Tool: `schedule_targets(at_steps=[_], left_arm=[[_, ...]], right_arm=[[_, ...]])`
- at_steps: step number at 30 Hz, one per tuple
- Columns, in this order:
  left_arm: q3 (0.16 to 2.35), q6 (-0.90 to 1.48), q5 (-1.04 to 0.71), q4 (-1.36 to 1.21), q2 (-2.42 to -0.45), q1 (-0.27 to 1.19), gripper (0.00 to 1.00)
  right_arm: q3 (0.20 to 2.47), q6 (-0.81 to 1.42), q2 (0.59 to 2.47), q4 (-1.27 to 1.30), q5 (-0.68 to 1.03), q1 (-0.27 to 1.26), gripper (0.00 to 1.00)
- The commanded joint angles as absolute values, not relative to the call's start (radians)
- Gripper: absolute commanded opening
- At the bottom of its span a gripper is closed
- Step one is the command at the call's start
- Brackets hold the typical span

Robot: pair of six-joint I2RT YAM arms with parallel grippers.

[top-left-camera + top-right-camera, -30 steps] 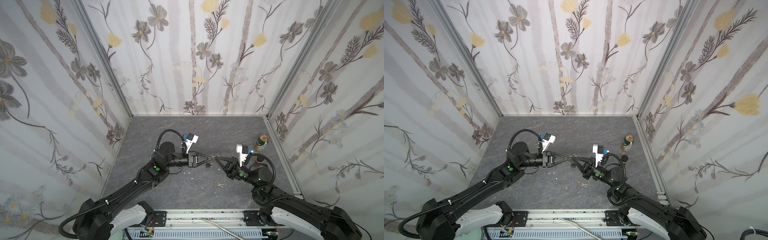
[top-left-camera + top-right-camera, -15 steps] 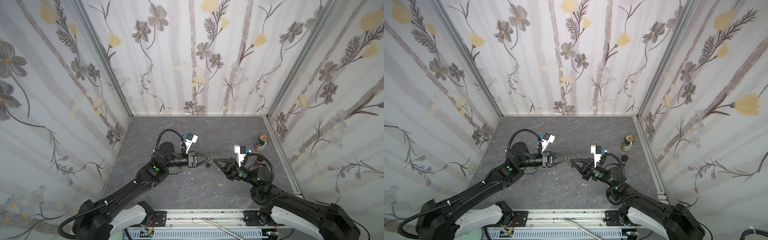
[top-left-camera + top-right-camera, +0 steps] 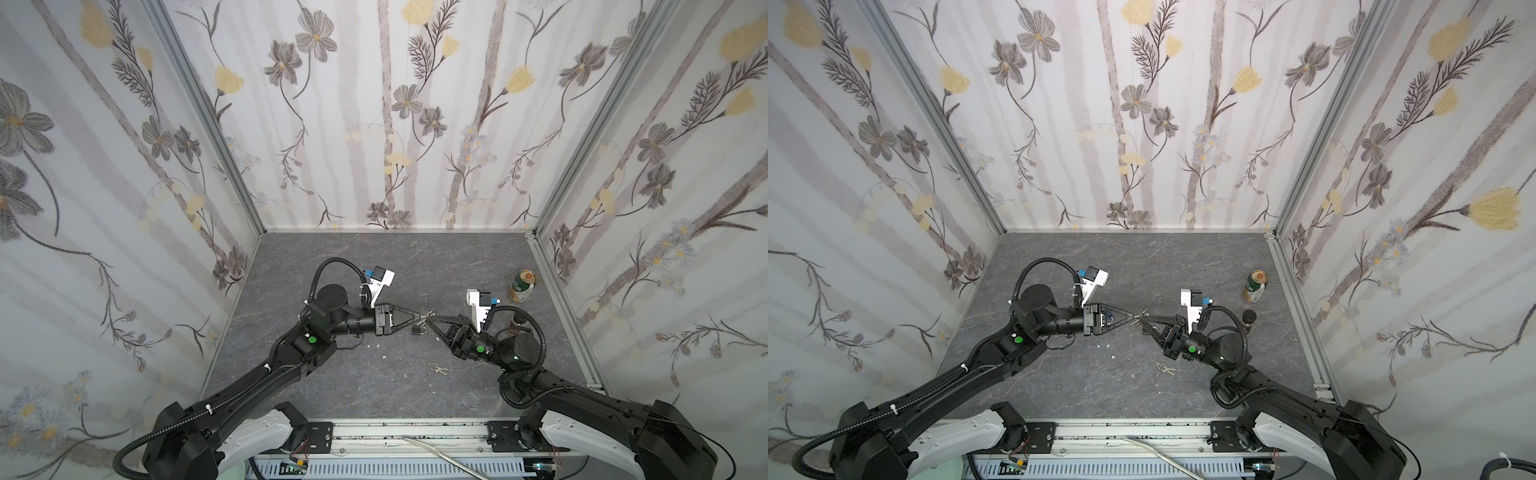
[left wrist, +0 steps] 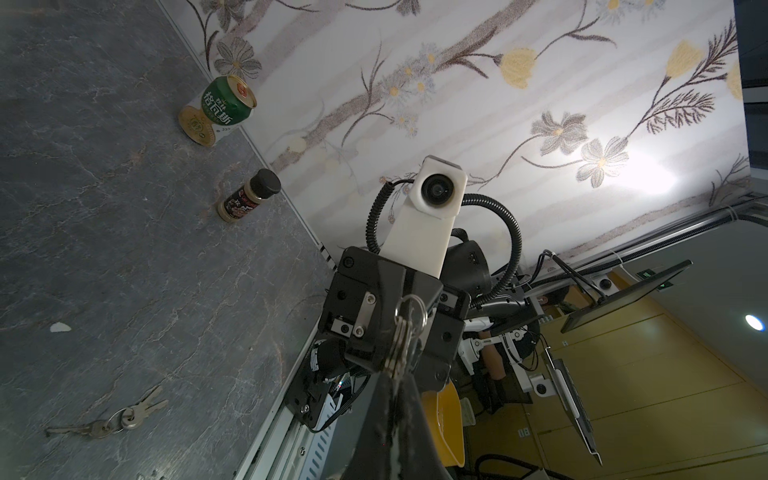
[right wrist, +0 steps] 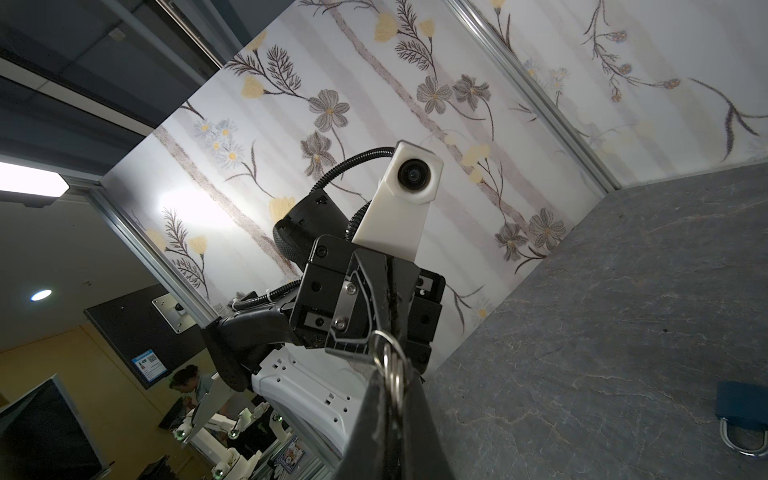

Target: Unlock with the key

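At table centre, held clear of the grey table [image 3: 332, 374], my left gripper [image 3: 419, 323] and my right gripper [image 3: 432, 323] meet tip to tip on one key bunch [image 4: 401, 332]. Hazards, by my judgement: any pull by either arm while both pinch may twist the loose keys or drag them from a grip; an early release would drop them; a key held askew would miss the keyway of the padlock [image 3: 417, 329], which lies flat and untouched just at 7 o'clock of the meeting point. Jaws: both pairs pinched fully together, each clamping the bunch, with its ring [image 4: 411, 309] showing beyond my left tips. Also shown: a spare key set [image 3: 435, 367] on the table at 5 o'clock
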State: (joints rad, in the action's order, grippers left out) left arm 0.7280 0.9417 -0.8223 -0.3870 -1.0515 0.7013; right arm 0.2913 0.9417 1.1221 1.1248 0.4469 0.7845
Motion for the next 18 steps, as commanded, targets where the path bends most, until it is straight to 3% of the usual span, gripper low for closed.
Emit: schedule_targets(at_steps=[1, 7, 12, 18], left_arm=[[0.753, 0.890, -0.814, -0.326, -1.042, 0.703, 0.00], [0.877, 0.690, -0.736, 0.054, -1.048, 0.697, 0.00], [0.971, 0.581, -0.691, 0.281, -1.093, 0.681, 0.00], [1.081, 0.478, -0.700, 0.473, -1.181, 0.681, 0.00]], right_arm=[[0.292, 0.941, 1.126, 1.129, 0.444, 0.782, 0.00], [0.305, 0.823, 1.050, 0.890, 0.399, 0.770, 0.35], [0.340, 0.686, 0.936, 0.586, 0.274, 0.770, 0.42], [0.392, 0.598, 0.875, 0.392, 0.221, 0.761, 0.38]])
